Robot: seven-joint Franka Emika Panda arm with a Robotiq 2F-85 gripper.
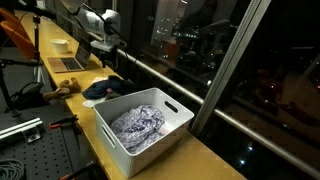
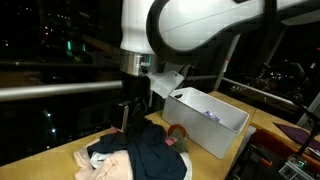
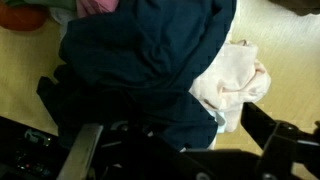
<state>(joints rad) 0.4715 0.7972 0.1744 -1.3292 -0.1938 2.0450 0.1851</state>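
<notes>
Navy cloth just below fingers, spread wide w/ nothing held.

Table: a long light-wood table is stretching beside the glazing.
Window: dark glass is showing scattered city lights at night.
Frame: a grey mullion is slanting across the glass.
Far end: a laptop and a white bowl are sitting on the table.
Near side: a perforated metal board is lying alongside.
</notes>
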